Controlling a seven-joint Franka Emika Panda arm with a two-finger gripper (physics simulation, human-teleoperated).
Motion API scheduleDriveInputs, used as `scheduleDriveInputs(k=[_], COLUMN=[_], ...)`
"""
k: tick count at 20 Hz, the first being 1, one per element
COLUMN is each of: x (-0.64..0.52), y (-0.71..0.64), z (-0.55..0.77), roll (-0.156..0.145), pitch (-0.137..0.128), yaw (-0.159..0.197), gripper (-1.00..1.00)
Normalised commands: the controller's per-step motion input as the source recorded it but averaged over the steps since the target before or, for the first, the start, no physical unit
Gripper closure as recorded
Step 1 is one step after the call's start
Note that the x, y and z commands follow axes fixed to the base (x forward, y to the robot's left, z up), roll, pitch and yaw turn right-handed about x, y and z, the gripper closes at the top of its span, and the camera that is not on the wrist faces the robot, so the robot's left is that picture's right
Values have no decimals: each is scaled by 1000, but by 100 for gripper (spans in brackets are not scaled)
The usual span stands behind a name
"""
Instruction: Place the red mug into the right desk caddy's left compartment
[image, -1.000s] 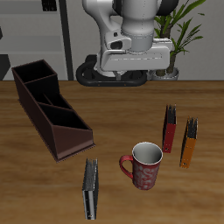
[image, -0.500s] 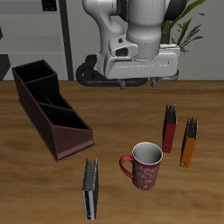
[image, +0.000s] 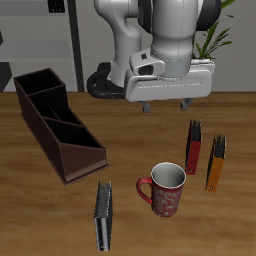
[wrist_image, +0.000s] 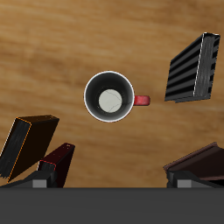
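Overhead, gripper (image: 166, 103) hangs above wooden table (image: 30, 200), jaws spread wide, holding nothing. Red mug (image: 165, 189) upright near front edge, at 6 o'clock from gripper, handle toward dark book (image: 103, 216). Right desk caddy (image: 55, 123) at mug's 10 o'clock, well apart. Red book (image: 194, 146) and orange book (image: 216, 162) at mug's 2 o'clock. Bare wood between mug and caddy.

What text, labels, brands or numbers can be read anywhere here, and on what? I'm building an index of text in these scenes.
None: neither view shows readable text.
Red mug: only a pale speckled pattern, no letters.
Upright books: red book, orange book, dark book: spines and covers show no legible title.
Right desk caddy: plain dark brown, no label.
Gripper and arm: no visible marking.
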Motion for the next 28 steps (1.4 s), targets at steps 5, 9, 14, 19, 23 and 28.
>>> scheduleDriveInputs(k=[5, 9, 14, 19, 23, 28], x=[219, 67, 171, 113, 161, 91], y=[159, 133, 143, 84, 92, 54], z=[-129, -153, -320, -283, -351, -187], roll=[-10, 21, -1, -1, 11, 14], pitch=[-37, -17, 4, 13, 18, -2], yaw=[40, 16, 14, 11, -2, 3], gripper=[-100, -100, -100, -100, -100, -100])
